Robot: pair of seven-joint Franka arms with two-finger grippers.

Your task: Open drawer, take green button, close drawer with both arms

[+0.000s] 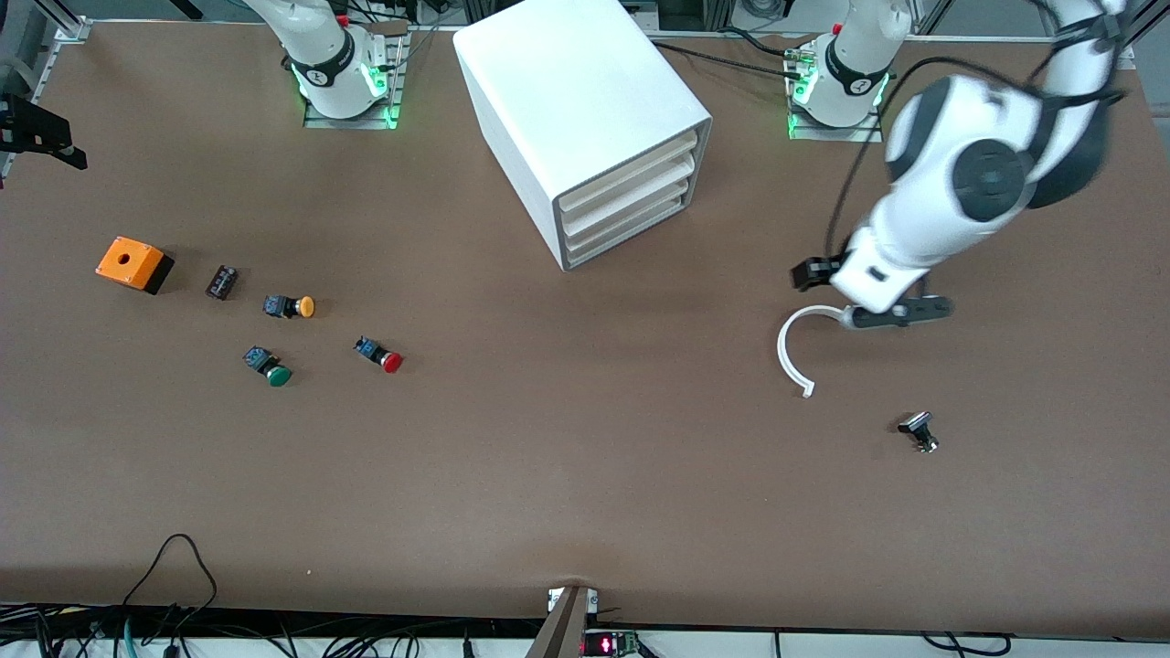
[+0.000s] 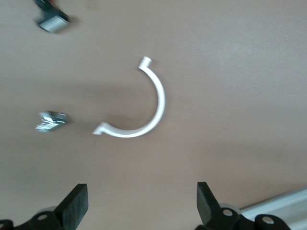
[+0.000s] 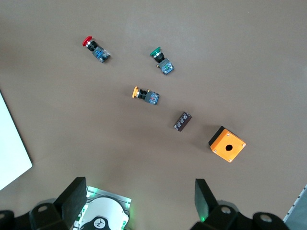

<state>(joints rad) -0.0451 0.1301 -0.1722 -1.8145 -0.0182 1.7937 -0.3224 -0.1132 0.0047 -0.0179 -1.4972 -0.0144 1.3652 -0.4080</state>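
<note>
The white cabinet stands in the middle of the table near the robots' bases, and its edge shows in the right wrist view. Its bottom drawer is shut, like the two above it. The green-capped button lies on the table toward the right arm's end, and also shows in the right wrist view. My left gripper is open and empty over bare table, beside a white curved piece. My right gripper is open and empty, high over its own base, and shows at the far left edge of the front view.
A red-capped button, an orange-capped button, a small black part and an orange box lie near the green one. The white curved piece and a small black-and-silver part lie toward the left arm's end.
</note>
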